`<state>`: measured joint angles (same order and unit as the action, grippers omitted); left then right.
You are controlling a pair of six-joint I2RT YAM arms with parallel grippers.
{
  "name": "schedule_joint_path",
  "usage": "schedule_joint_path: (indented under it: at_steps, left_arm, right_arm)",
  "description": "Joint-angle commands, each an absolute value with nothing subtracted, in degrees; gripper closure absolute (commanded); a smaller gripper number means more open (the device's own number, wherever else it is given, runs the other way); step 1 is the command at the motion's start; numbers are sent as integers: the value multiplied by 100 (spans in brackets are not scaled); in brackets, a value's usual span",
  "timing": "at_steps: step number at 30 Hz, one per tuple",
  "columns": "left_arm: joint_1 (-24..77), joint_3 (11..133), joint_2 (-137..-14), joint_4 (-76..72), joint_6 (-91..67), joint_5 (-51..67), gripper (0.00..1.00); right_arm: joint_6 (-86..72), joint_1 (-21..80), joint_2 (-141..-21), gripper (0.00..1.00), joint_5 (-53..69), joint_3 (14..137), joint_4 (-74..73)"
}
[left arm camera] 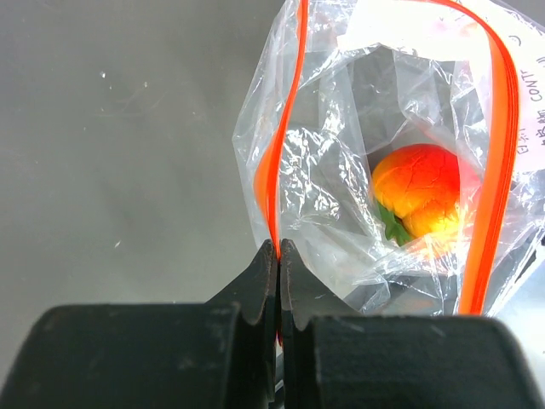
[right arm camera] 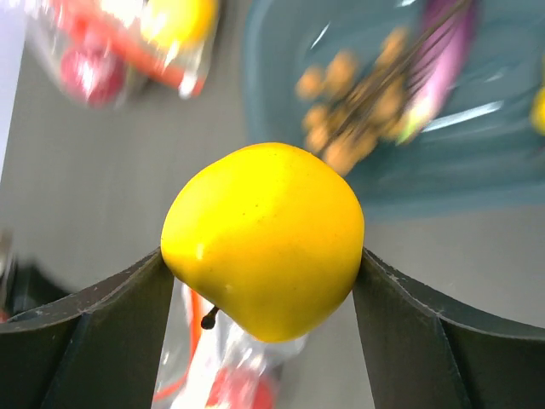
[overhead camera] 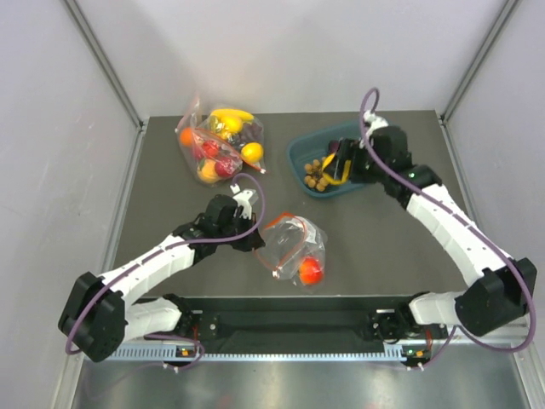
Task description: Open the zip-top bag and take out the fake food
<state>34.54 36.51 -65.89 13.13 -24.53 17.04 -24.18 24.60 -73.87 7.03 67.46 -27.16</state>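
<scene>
Left pincer (left arm camera: 278,249) pinches the zip-top bag (left arm camera: 341,179); right pincer (right arm camera: 264,260) grips a yellow fruit (right arm camera: 264,221).

White-and-black arms (overhead camera: 153,264), purple cables (overhead camera: 261,203), black fingers (left arm camera: 255,290)

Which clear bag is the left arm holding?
The near bag, one orange-red fruit inside, pinched at its zip strip; the full far bag lies untouched.

Clear zip-top bag (overhead camera: 294,247), mouth open, orange-red peach (left arm camera: 421,192) inside, yellow fruit (right arm camera: 264,239) outside it
</scene>
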Motion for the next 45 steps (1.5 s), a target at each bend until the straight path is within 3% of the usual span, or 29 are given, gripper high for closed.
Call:
schedule_joint_path:
  at_steps: [1,12,15,18,19,21,22,23,35,41,45]
  left_arm:
    - [3454,3797,-6478,1309,-2487,1652,100]
    - [3463,3999,-6556,1511,-2443,1731,100]
    - [3454,4052,-6531,1538,-2443,1740,100]
    - [3463,4096,-6495,1591,-2443,1731,100]
    - [3463,4104,-6495,1617,-2443,1714,100]
    - [3454,4105,-6495,1635,-2443,1714,100]
    - [3454,4104,-6486,1635,-2452,1714,100]
    - [3463,4104,-6486,1643,-2452,1705,100]
    - [3454,4254,-6443,1845,-2373,1670,100]
    - [3463,4184,-6346,1846,-2434,1591,100]
    - [3454,4245,-6337,1933,-2408,1582,100]
  right_arm:
    - [-1995,1794,-7733,68,818,7390,-2663]
    - [-1644,932,-9437,68,422,8358,-2769]
    - [-1643,862,-9808,63,422,8595,-2716]
    - [-1679,756,-10132,41,474,8841,-2733]
    - [-1705,730,-10186,26,509,8946,-2725]
    - [-1766,625,-10336,21,615,9035,-2733]
    - [-1775,572,-10388,2,641,9079,-2742]
    - [-1775,571,-10389,0,676,9096,-2725]
    - [-1433,501,-10108,1,1160,9176,-3014]
    - [-1450,764,-9082,1,1765,8623,-3085]
    - [-1468,1536,-8386,1,1802,8315,-3190]
